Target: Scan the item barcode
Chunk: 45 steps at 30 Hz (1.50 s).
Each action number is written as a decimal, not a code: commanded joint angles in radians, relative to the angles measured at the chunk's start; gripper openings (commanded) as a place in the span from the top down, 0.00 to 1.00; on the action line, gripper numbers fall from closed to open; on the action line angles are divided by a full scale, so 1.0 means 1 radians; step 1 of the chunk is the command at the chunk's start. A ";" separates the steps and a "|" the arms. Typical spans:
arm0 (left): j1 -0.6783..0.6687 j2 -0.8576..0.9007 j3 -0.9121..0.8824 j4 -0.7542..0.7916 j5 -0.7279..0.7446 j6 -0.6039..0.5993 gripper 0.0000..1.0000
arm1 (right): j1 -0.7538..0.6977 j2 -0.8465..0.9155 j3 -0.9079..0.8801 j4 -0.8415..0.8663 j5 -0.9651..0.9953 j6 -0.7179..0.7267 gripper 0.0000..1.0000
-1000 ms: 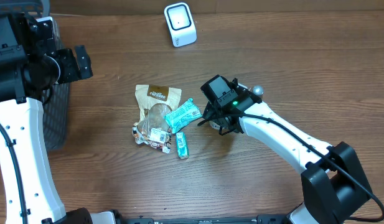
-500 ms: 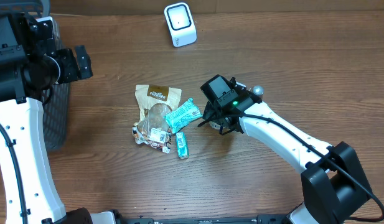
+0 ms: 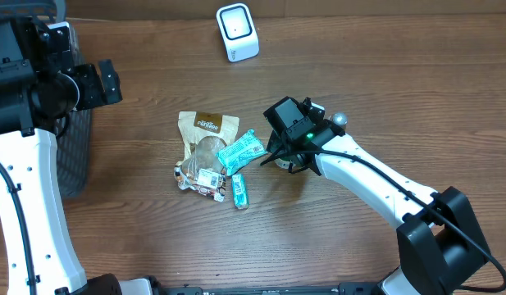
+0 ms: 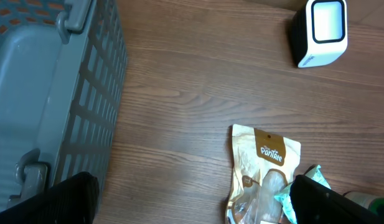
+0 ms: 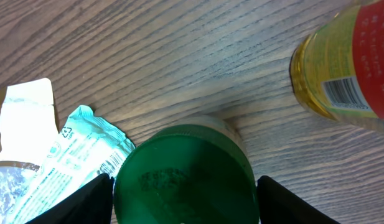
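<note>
Straddling green bottle cap, right claw, fingers at both sides, clamping unclear

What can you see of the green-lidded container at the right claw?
The green-lidded container shows mainly its lid: round, dark green, matte plastic by the look, faint embossing on top. A pale sliver of body shows behind it; the rest is hidden. It seems upright on the wooden table, between the fingers of the right claw, contact unclear. The teal wrapper lies close on one side; a yellow bottle is apart.
</note>
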State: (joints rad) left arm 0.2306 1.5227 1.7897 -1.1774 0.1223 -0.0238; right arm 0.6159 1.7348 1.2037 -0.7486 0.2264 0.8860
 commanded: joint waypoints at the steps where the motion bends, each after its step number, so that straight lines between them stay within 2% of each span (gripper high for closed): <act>1: -0.002 0.002 0.011 0.003 -0.002 -0.006 0.00 | -0.001 -0.005 -0.006 -0.005 0.019 -0.004 0.33; 13: -0.002 0.002 0.011 0.003 -0.002 -0.006 0.00 | -0.001 -0.005 -0.006 -0.069 -0.039 -0.017 0.36; 19: -0.002 0.002 0.011 0.003 -0.002 -0.006 0.00 | -0.001 -0.005 -0.004 -0.068 -0.198 -0.190 0.35; 25: -0.002 0.002 0.011 0.003 -0.002 -0.006 0.01 | -0.001 -0.005 -0.004 -0.092 -0.382 -0.424 0.35; 30: -0.002 0.002 0.011 0.003 -0.002 -0.006 0.00 | -0.001 -0.005 -0.004 -0.187 -0.411 -0.585 0.36; 32: -0.002 0.002 0.011 0.003 -0.002 -0.006 0.00 | -0.001 -0.005 -0.004 -0.213 -0.401 -0.621 0.32; 35: -0.002 0.002 0.011 0.003 -0.002 -0.006 0.01 | -0.001 -0.005 -0.004 -0.215 -0.366 -0.633 0.22; 36: -0.002 0.002 0.011 0.003 -0.002 -0.006 0.00 | -0.001 -0.005 -0.004 -0.208 -0.353 -0.632 0.07; 37: -0.002 0.002 0.011 0.003 -0.002 -0.006 0.00 | -0.001 -0.005 -0.004 -0.198 -0.348 -0.632 0.00; 41: -0.002 0.002 0.011 0.003 -0.002 -0.006 0.00 | -0.001 -0.005 0.035 -0.195 -0.346 -0.622 0.00; 45: -0.002 0.002 0.011 0.003 -0.002 -0.006 0.00 | -0.001 -0.005 0.192 -0.344 -0.306 -0.470 0.00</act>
State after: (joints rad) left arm 0.2306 1.5227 1.7897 -1.1774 0.1219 -0.0238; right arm 0.6106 1.7332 1.2636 -1.0363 -0.1112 0.3244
